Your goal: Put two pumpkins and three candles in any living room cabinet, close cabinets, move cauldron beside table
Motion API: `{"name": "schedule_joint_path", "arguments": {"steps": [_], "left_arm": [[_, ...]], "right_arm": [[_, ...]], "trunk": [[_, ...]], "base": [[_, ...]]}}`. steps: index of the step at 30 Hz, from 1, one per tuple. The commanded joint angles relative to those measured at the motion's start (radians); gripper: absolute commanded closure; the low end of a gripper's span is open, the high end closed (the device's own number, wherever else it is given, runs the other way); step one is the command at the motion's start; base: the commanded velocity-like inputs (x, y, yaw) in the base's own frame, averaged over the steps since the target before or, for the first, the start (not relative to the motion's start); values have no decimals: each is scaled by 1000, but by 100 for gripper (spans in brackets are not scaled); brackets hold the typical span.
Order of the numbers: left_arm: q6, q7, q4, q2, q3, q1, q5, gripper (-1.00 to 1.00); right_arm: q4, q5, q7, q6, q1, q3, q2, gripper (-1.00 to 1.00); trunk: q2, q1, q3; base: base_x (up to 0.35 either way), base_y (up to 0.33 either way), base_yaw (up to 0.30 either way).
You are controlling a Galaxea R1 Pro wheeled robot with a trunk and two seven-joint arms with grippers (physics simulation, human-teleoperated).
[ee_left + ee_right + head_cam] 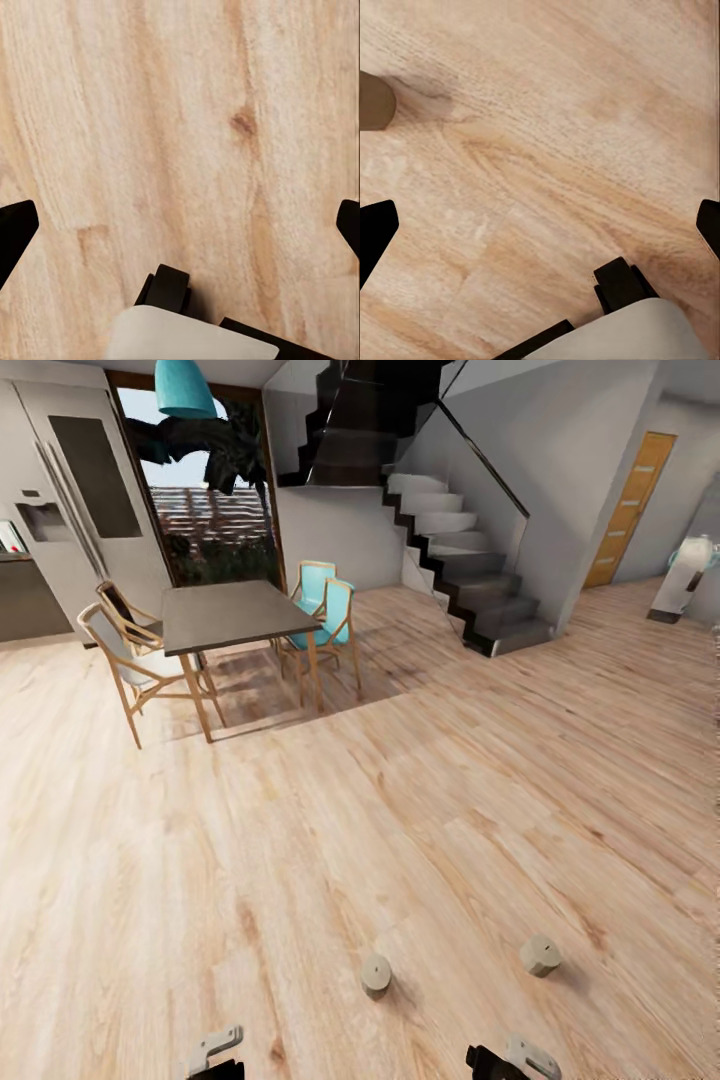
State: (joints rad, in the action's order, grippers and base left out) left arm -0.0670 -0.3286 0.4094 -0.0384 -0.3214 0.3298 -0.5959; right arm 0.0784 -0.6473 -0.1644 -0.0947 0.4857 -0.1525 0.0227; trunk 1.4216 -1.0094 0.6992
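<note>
Two short beige candles lie on the wooden floor just ahead of me, one [376,974] nearer my left side and one [540,954] nearer my right. The right wrist view catches the edge of a candle [373,101] beside my right gripper [540,232], which is open and empty above bare floor. My left gripper [180,232] is also open and empty over the planks. Both grippers' tips peek in at the bottom of the head view, left [215,1050] and right [510,1060]. The pumpkins, cabinet and cauldron are out of view.
A dark dining table [235,615] with wooden and teal chairs [325,610] stands ahead on the left. Beyond it are a fridge [85,490] and a glass door. A staircase [460,560] rises at the centre right, with an orange door [628,510] past it.
</note>
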Motion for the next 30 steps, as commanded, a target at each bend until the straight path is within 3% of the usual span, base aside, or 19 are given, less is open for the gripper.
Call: {"name": "schedule_joint_path", "arguments": {"steps": [1,10,20,30], "left_arm": [[-5,-9,3,-1,-8,0,-5,-100],[-5,-9,3,-1,-9,0,-5,-100],[-5,-9,3,-1,-9,0,-5,-100],[-5,-9,3,-1,-8,0,-5,-100]], "right_arm": [[0,-9,-4,-3,1,-9,0,-100],[1,-9,-3,-4,1,-9,0,-100],[0,-9,-3,-4,1,-9,0,-100],[1,-9,-3,-4,1,-9,1,-100]], "trunk": [[0,0,2],[0,0,6],[0,0,7],[0,0,11]], "base": [[183,-176,-123],[213,-208,-66],[216,-197,-259],[32,-180,-273]]}}
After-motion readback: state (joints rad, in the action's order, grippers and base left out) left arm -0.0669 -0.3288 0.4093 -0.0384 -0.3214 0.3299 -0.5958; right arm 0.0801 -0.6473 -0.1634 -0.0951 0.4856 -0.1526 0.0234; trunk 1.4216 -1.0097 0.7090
